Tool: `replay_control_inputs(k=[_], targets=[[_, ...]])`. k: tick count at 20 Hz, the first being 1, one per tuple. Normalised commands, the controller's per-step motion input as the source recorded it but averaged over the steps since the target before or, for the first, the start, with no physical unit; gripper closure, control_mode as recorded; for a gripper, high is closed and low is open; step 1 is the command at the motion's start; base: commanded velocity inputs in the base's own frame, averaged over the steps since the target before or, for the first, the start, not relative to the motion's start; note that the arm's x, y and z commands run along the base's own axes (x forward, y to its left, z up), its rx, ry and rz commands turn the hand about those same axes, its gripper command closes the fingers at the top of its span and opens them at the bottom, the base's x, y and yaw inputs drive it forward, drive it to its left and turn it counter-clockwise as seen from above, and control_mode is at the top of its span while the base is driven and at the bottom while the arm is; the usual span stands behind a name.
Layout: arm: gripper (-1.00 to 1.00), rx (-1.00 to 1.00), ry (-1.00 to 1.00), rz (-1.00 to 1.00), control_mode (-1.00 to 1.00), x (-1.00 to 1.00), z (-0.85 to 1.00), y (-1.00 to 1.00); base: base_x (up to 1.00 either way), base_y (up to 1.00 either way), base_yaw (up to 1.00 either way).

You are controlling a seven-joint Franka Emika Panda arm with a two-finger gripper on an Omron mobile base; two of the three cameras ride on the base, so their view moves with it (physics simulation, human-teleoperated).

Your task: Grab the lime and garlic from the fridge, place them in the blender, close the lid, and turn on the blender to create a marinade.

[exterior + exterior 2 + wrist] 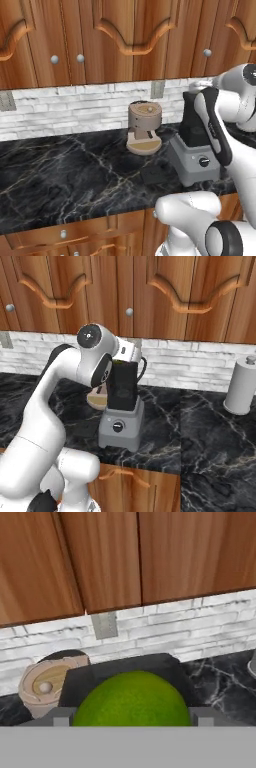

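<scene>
The lime (132, 699), round and green, sits between my gripper's (131, 717) two fingertips, which press against its sides. Right beneath it is the dark open mouth of the blender (125, 664) jar. From the right base view my gripper (125, 356) hovers at the top of the black jar on the blender (120, 423), with a sliver of the green lime (118, 362) showing. In the left base view my forearm covers part of the blender (197, 160). The lid (155, 175) lies flat on the counter to the left of it. The garlic and the fridge are out of view.
A tan coffee machine (145, 127) stands just left of the blender, against the brick backsplash. A paper towel roll (242, 386) stands far right. Wooden wall cabinets (125, 40) hang low over the black marble counter (60, 175).
</scene>
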Motion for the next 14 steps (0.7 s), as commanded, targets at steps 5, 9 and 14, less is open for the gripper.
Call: replay_control_inputs(k=[5,9,14], targets=[[1.00,-0.04,0.07,0.06,-1.00,0.78,-0.33,-0.01,0.00,0.00,0.00],[1.00,-0.02,0.09,0.08,-1.00,0.71,-0.37,-0.01,0.00,0.00,0.00],[1.00,0.00,0.11,0.07,-1.00,0.57,-0.12,-0.18,0.00,0.00,0.00]])
